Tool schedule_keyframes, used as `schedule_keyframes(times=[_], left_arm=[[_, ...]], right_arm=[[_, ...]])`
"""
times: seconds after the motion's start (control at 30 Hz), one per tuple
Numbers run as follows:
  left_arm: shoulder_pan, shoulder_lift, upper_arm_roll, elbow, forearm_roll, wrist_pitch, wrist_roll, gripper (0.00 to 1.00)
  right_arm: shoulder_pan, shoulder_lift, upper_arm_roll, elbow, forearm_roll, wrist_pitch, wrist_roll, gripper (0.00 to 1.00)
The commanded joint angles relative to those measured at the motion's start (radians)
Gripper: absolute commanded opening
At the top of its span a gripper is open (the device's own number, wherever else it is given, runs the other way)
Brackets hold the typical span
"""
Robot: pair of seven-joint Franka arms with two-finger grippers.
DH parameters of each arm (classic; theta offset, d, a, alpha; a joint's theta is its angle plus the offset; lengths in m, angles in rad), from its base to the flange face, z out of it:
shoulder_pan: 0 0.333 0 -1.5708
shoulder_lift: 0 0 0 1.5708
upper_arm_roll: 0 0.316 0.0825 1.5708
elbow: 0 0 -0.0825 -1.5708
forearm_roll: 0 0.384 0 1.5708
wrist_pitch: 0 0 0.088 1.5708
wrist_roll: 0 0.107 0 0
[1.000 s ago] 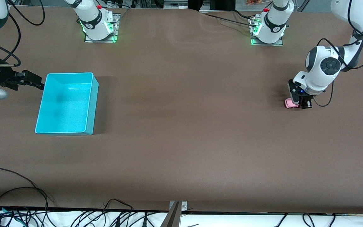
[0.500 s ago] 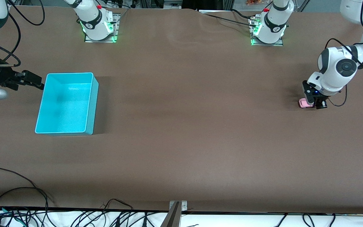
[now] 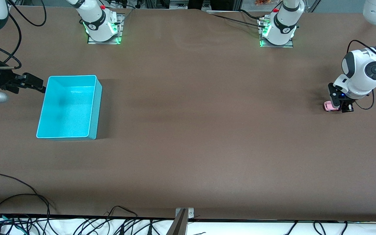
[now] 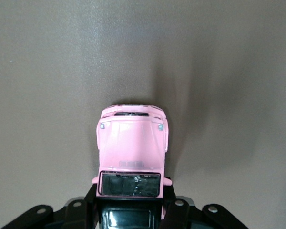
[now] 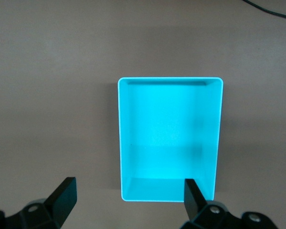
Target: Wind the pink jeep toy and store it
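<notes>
The pink jeep toy (image 3: 330,106) sits on the brown worktop (image 3: 201,130) at the left arm's end, low against the surface with its wheels seemingly on it; the left claw (image 3: 341,108) is clamped on its rear half, and in the left wrist view the pink bonnet and dark windscreen (image 4: 129,184) stick out from between the black fingers (image 4: 90,202) which press on both sides of the cab; the toy's nose points away from the claw.

The turquoise bin (image 3: 90,107) stands well apart from the toy, toward the right arm's end of the worktop; it is a rectangular open-topped tub, upright, and its floor shows bare in both the front view and the right wrist view (image 5: 133,143), with nothing lying inside it.

The right claw (image 3: 33,83) waits just beside the bin's end wall, on the side toward the right arm's end of the worktop, held above the surface; its two fingers (image 5: 62,195) are spread wide with nothing between them, and the bin shows between them in the right wrist view.
</notes>
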Motion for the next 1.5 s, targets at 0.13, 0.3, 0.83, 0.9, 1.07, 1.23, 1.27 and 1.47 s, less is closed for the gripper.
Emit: schedule_keyframes(times=[0.13,0.3,0.83,0.9,1.07,1.23,1.27,1.47], left_arm=[[-0.022,0.07,-0.003,0.037,-0.057,0.017,0.035,0.97],[-0.025,0.044,-0.003,0.043,-0.058,-0.029,0.037,1.0],[-0.024,0.023,-0.006,0.046,-0.061,-0.057,0.035,1.0],[-0.025,0.021,-0.006,0.046,-0.061,-0.057,0.034,1.0],[-0.073,-0.058,-0.011,0.051,-0.061,-0.057,0.026,1.0],[-0.088,-0.095,-0.011,0.049,-0.06,-0.057,0.024,1.0],[-0.09,-0.107,-0.011,0.049,-0.06,-0.057,0.023,1.0],[-0.11,-0.175,-0.011,0.041,-0.058,-0.057,0.024,1.0]], right_arm=[[-0.001,0.004,-0.003,0.017,0.01,-0.004,0.012,1.0],[-0.001,0.004,-0.003,0.017,0.01,-0.004,0.012,1.0],[-0.002,0.004,-0.003,0.017,0.01,-0.004,0.012,1.0],[-0.002,0.004,-0.003,0.017,0.009,-0.004,0.012,1.0],[-0.002,0.004,-0.003,0.017,0.009,-0.004,0.012,1.0],[-0.002,0.004,-0.003,0.017,0.01,-0.004,0.012,1.0],[-0.002,0.004,-0.003,0.017,0.009,-0.004,0.012,1.0],[-0.002,0.004,-0.003,0.017,0.01,-0.004,0.012,1.0]])
